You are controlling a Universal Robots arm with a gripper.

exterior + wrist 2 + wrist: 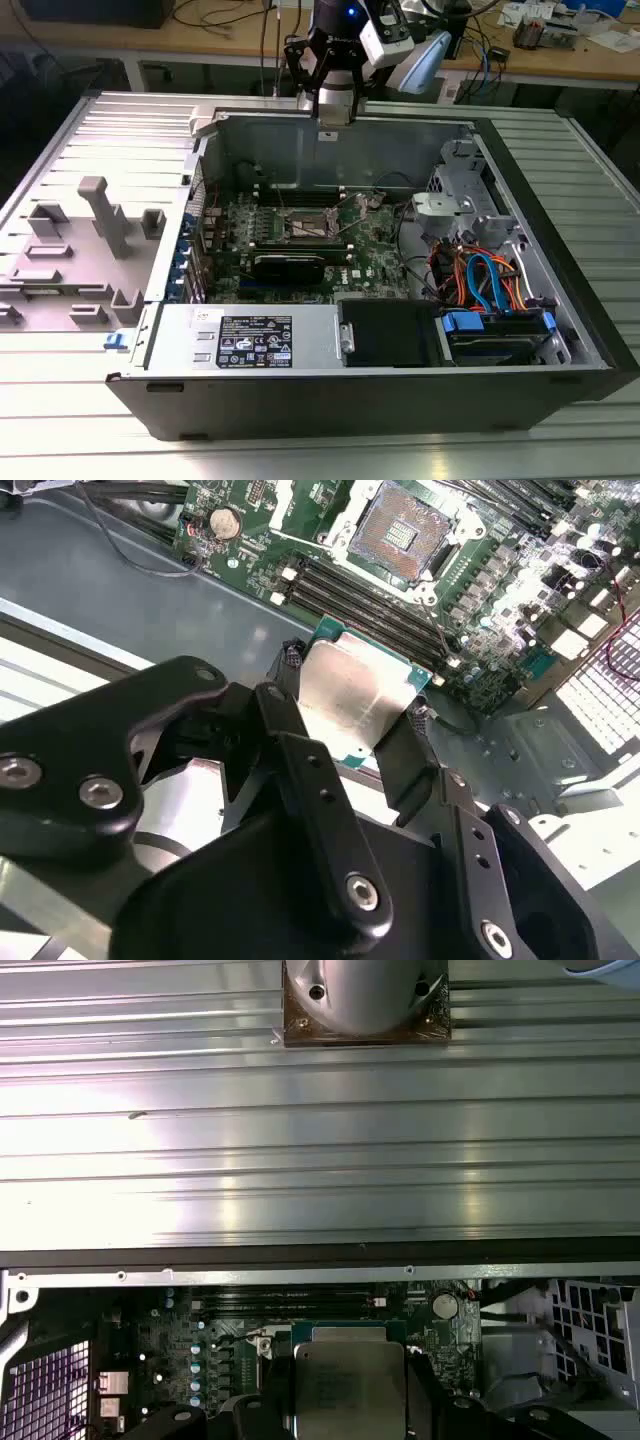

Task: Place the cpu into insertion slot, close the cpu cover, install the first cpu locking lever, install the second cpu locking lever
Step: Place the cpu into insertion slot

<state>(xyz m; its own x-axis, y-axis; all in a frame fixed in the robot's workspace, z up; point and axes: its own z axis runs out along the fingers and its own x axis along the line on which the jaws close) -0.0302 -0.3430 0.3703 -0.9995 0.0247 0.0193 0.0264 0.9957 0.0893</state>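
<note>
Robotics lab or test workshop: a robot arm's gripper (328, 128), clamped on a cpu (350, 690), hangs over an opened desktop computer case (350, 405) whose motherboard (372, 255) lies bare below the jaws. The case sits on a ribbed aluminium table (300, 460), with a grey moulded parts fixture (70, 250) off to one side of the jaws. Behind them runs a wooden bench (600, 62) strewn with what appear to be cables (480, 50) and loose electronics.
</note>
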